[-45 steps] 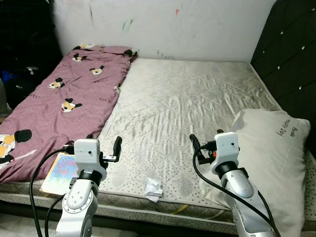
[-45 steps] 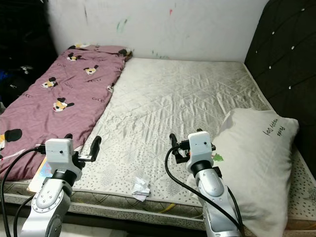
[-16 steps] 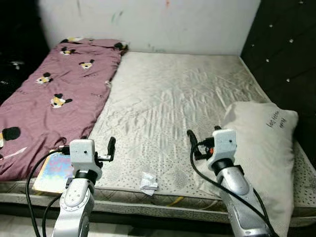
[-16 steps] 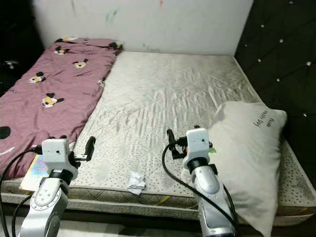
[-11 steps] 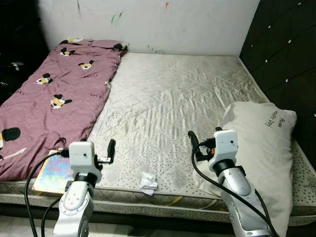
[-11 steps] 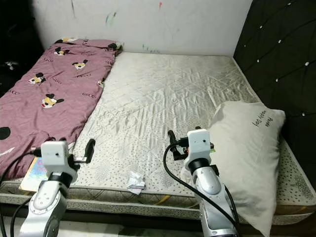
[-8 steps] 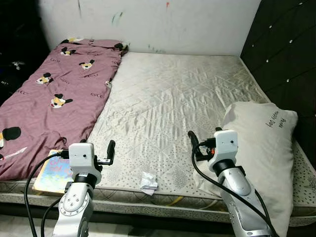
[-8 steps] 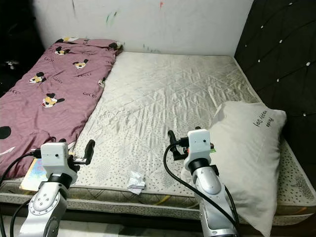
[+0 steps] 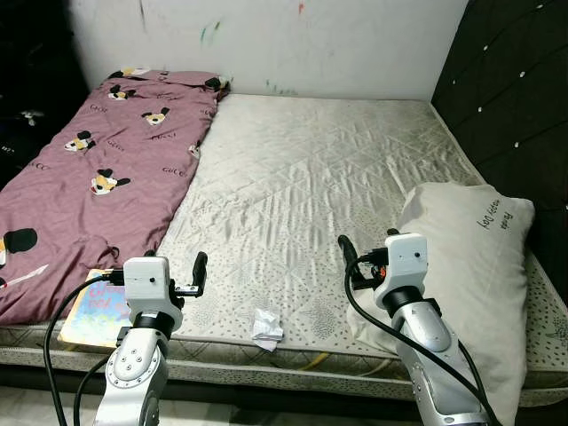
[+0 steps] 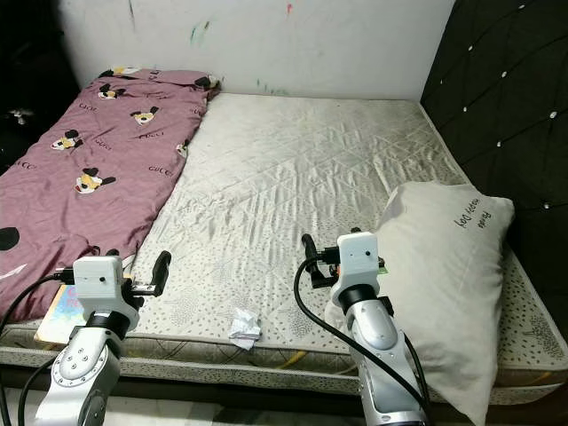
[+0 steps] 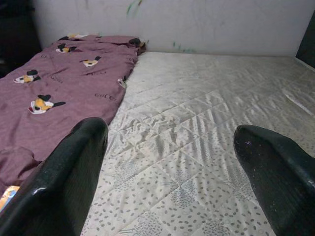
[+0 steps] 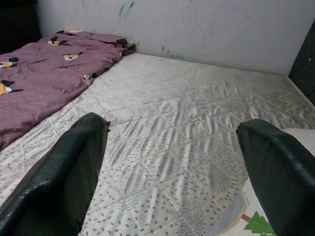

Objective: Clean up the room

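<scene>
A crumpled white scrap of paper [image 9: 266,327] lies on the bare quilted mattress [image 9: 319,169] near its front edge. My left gripper [image 9: 177,277] hovers open over the front edge, left of the scrap, with nothing between its fingers [image 11: 64,177]. My right gripper [image 9: 368,253] is open too, held above the mattress to the right of the scrap and beside the white pillow [image 9: 470,293]. Both point toward the far wall.
A purple blanket with cartoon prints [image 9: 98,169] covers the bed's left side. A colourful flat book [image 9: 93,306] sticks out from under it at the front left corner. A dark padded headboard [image 9: 506,98] runs along the right.
The camera has shifted and pulled back slightly since the oldest frames. The arms, the scrap and the pillow stay as they were.
</scene>
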`<state>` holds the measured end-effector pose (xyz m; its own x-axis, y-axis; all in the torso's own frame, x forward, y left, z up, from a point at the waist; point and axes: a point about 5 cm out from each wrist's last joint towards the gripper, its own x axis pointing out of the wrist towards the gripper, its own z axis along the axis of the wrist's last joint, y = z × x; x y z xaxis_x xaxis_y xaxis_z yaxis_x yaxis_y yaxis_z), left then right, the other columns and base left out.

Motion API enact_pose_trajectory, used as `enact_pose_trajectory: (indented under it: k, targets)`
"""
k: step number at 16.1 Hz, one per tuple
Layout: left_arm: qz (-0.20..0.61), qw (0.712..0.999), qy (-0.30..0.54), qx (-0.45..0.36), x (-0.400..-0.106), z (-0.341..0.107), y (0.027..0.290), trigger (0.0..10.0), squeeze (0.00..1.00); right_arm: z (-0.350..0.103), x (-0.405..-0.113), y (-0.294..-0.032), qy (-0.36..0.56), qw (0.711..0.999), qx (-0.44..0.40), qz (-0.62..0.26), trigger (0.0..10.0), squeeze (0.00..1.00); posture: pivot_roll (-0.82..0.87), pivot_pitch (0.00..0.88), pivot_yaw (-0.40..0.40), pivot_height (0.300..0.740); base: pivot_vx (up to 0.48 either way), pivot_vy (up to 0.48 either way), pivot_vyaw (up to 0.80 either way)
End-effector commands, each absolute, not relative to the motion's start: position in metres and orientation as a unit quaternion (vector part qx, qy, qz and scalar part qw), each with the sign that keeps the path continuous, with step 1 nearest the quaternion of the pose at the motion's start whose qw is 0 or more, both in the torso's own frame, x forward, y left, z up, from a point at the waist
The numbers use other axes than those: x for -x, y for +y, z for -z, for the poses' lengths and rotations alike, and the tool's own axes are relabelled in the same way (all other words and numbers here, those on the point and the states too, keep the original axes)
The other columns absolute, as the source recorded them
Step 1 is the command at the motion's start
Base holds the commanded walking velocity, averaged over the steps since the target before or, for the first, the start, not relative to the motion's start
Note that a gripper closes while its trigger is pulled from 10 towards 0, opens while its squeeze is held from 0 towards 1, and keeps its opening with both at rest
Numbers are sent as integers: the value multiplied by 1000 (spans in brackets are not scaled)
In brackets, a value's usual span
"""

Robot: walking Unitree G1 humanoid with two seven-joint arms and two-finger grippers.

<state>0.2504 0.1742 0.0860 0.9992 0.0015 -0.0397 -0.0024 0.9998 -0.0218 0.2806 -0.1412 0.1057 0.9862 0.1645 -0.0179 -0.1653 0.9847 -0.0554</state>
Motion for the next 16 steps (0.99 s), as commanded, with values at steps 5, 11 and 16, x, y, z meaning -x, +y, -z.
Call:
enact_pose_trajectory:
  k: [5,11,16]
  targets:
    - [2,1000,22,8,-250,-86,174,10000,0,-109,-281,-143,3,997,28,-78,10000,0,34,0,10,740,0,0,0]
    - [1,999,24,47,-258,-90,169,10000,0,-112,-282,-144,-11,997,28,-66,10000,0,31,0,15,740,0,0,0]
    - [-15,1000,5,27,-248,-111,194,10000,0,-132,-282,-148,-41,997,20,-60,10000,0,32,0,16,740,0,0,0]
